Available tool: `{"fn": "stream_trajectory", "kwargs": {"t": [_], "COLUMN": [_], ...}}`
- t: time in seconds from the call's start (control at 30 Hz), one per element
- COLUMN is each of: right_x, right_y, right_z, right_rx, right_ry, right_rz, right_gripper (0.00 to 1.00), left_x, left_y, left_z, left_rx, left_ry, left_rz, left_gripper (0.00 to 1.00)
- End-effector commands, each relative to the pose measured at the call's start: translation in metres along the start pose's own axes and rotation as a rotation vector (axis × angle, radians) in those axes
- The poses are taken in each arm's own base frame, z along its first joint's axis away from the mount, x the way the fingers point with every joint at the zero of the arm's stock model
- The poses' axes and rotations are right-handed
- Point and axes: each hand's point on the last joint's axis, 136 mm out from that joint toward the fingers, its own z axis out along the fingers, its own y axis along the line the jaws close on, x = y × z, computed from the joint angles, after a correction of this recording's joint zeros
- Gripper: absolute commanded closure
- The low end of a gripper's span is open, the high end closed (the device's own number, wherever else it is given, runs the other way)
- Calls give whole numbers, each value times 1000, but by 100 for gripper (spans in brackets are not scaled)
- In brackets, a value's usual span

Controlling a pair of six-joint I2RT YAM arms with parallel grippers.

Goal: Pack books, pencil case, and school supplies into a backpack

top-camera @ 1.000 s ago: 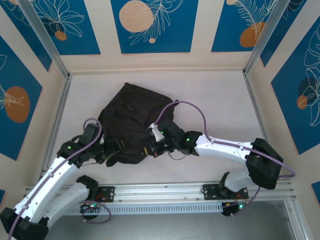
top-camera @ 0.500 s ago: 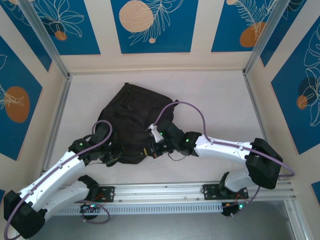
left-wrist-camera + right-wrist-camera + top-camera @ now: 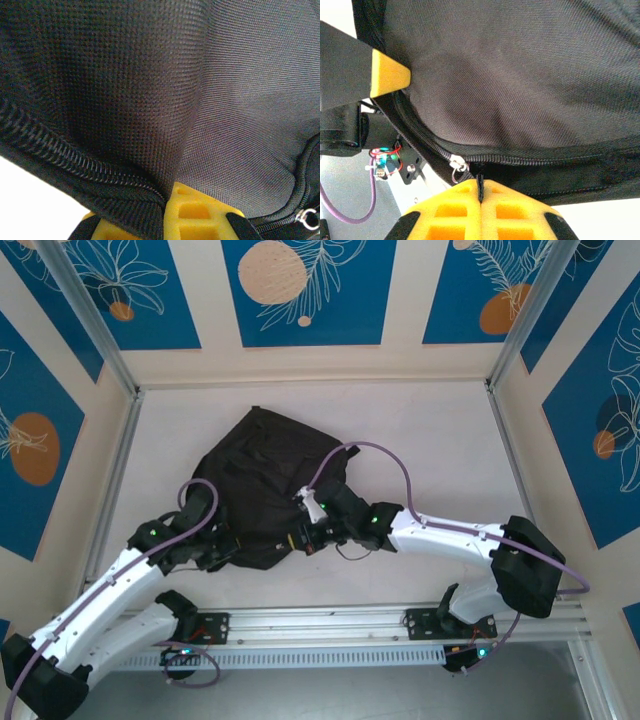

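Apparently near the finish: both grippers were clamped on the backpack's near edge.
The left gripper was pinched shut on a fold of the backpack beside a zip seam, with black fabric caught between its yellow fingers. The right gripper was fully closed on a thin black tab just under the zip, the metal pull ring a little to its left. The bag lay directly ahead of both hands. By my judgement the books, pencil case and supplies were already inside, though the fabric hid them; closing the zip seemed what remained.
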Motion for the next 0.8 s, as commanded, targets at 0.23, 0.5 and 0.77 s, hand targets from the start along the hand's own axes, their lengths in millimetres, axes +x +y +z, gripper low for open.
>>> {"fn": "stream_trajectory", "kwargs": {"t": [0.23,0.5,0.77], "right_x": [-13,-34,-59], "right_y": [-30,-65,-130], "right_z": [-11,-23,-47], "right_rx": [92,195,441], "right_ry": [-11,-59,-155], "right_rz": [21,82,229], "right_gripper": [100,100,100], "left_x": [-9,-8,-5], "left_y": [13,13,10], "left_z": [-15,-13,-11], "left_rx": [-62,-56,-42], "left_ry": [-47,-41,-24], "left_rz": [56,60,70], "left_gripper": [100,100,100]}}
